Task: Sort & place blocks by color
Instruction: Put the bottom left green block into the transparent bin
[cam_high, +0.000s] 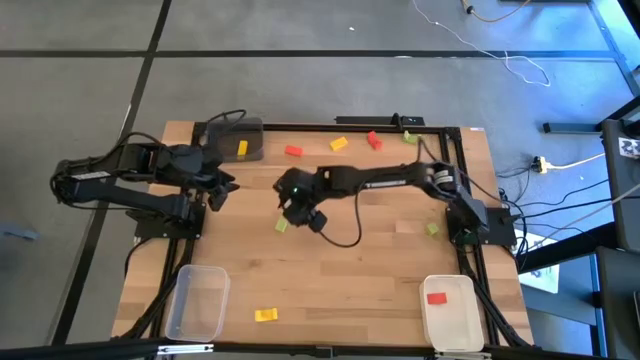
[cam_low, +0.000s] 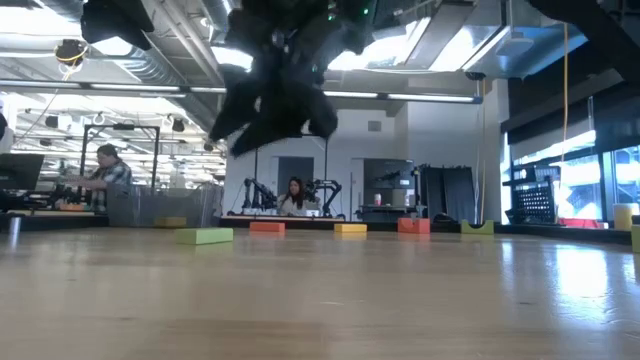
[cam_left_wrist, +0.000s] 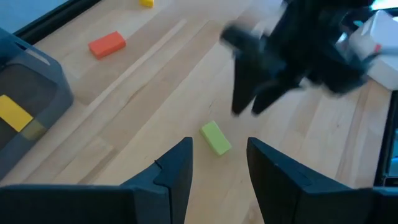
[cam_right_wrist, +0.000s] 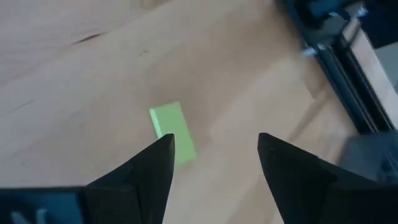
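**Right arm stretched to mid-table, open fingers above a green block**

Big picture first: the wooden table (cam_high: 380, 250), and every place here is read off it. The right arm reaches from its base at the table's right edge, elbow out, long forearm lying across toward the middle. Its wrist tips downward there, and the right gripper (cam_high: 300, 213) hangs over the table's centre with its fingers spread wide, nothing between them. In its own wrist view the light green block (cam_right_wrist: 173, 133) lies flat on the bare wood just beside one fingertip, not yet touched.

The left arm sits folded at the table's left edge, forearm pointing inward. The left gripper (cam_high: 222, 190) has its fingers partly apart and empty, aimed at that same green block.

Bins next: a dark bin (cam_high: 250, 133) at the table's far left corner holds a yellow block (cam_high: 242, 149). A clear bin (cam_high: 180, 310) stands at the near left corner. A white bin (cam_high: 450, 322) at the near right corner holds a red block (cam_high: 436, 298).

Loose pieces: a red block (cam_high: 293, 152), a yellow one (cam_high: 339, 144), another red (cam_high: 374, 140) and a green (cam_high: 409, 138) along the table's far edge; a green one (cam_high: 432, 229) near the right edge; a yellow one (cam_high: 265, 315) by the near edge.
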